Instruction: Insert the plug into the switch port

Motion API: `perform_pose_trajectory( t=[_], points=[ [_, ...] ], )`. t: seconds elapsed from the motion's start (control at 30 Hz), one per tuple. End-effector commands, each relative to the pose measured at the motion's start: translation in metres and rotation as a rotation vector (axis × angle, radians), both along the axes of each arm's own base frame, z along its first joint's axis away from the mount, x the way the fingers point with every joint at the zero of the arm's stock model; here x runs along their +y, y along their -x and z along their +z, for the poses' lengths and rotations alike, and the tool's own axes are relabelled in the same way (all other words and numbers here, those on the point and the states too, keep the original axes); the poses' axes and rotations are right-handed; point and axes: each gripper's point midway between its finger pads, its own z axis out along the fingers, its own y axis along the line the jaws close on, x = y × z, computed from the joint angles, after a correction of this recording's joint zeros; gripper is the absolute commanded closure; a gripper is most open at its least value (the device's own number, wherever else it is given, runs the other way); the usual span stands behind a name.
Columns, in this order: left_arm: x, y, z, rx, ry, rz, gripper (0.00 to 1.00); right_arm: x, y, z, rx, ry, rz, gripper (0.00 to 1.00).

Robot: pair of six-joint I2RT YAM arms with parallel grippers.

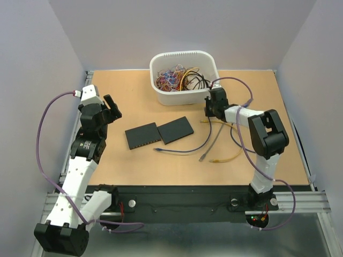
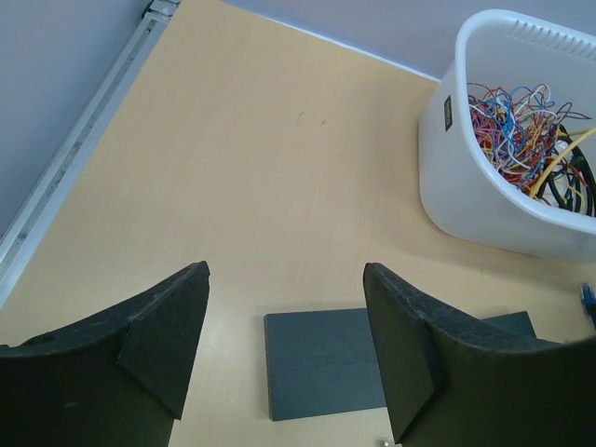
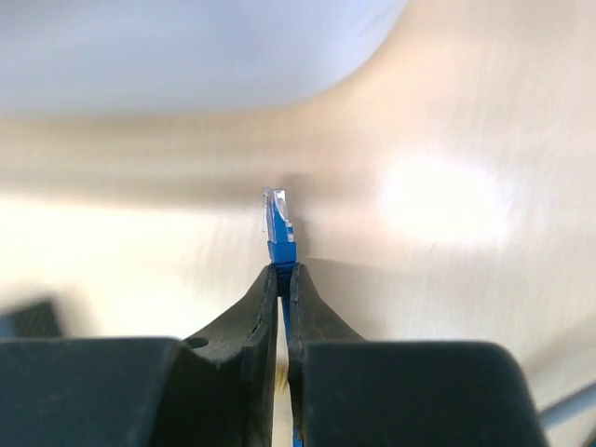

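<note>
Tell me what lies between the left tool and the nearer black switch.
Nothing: only bare tabletop separates the left tool from the switch, as the top view shows; the left wrist view agrees.

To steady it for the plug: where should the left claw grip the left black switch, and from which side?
Probably from above: the left switch lies flat, so only its thin edges offer a hold. The open left claw could press down on the far edge, leaving free the near edge, where the ports seem to sit.
</note>
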Motion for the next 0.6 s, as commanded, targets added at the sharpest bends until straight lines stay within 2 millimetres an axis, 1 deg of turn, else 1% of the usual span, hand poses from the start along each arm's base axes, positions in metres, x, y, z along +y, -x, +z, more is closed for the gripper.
perform_pose_trajectory(
  t=[0.0,0.03,0.1,0.13,0.17,0.23,0.27,0.3,0.33,0.37,0.4,0.43,0.47,0.5,0.57],
  points=[
    [-0.003,-0.002,0.012,-0.045,-0.002,-0.026,0.23,0.010,0.024,0.038,-0.020,-0.050,0.045,1.00],
    [-0.004,-0.001,0.016,-0.055,0.001,-0.032,0.24,0.011,0.026,0.060,-0.062,-0.076,0.046,1.00],
    [-0.007,0.001,0.021,-0.079,0.008,-0.052,0.24,0.013,0.036,0.069,-0.068,-0.107,0.052,1.00],
    [-0.008,0.002,0.021,-0.083,0.011,-0.056,0.24,0.013,0.039,0.088,-0.102,-0.130,0.055,1.00],
    [-0.010,0.002,0.024,-0.095,0.016,-0.068,0.24,0.014,0.046,0.090,-0.098,-0.147,0.063,0.99],
    [-0.009,0.003,0.032,-0.119,0.034,-0.057,0.23,0.014,0.053,0.104,-0.123,-0.171,0.068,1.00],
    [-0.007,0.005,0.037,-0.132,0.052,-0.035,0.24,0.022,0.061,0.122,-0.147,-0.220,0.110,1.00],
    [-0.007,0.009,0.050,-0.176,0.085,-0.032,0.24,0.023,0.066,0.125,-0.151,-0.234,0.121,1.00],
    [-0.008,0.011,0.056,-0.207,0.096,-0.040,0.24,0.027,0.071,0.130,-0.155,-0.255,0.143,0.99],
    [-0.010,0.014,0.064,-0.243,0.105,-0.048,0.24,0.026,0.074,0.136,-0.167,-0.265,0.141,1.00],
    [-0.012,0.020,0.084,-0.324,0.120,-0.069,0.23,0.028,0.079,0.149,-0.186,-0.293,0.157,1.00],
    [-0.014,0.022,0.086,-0.352,0.129,-0.085,0.23,0.029,0.083,0.152,-0.190,-0.304,0.170,1.00],
    [-0.017,0.025,0.094,-0.390,0.135,-0.105,0.21,0.034,0.088,0.157,-0.191,-0.324,0.199,1.00],
    [-0.024,0.030,0.108,-0.456,0.141,-0.149,0.21,0.038,0.089,0.174,-0.239,-0.352,0.221,1.00],
    [-0.029,0.034,0.120,-0.519,0.144,-0.189,0.21,0.044,0.094,0.185,-0.258,-0.385,0.266,1.00]
  ],
)
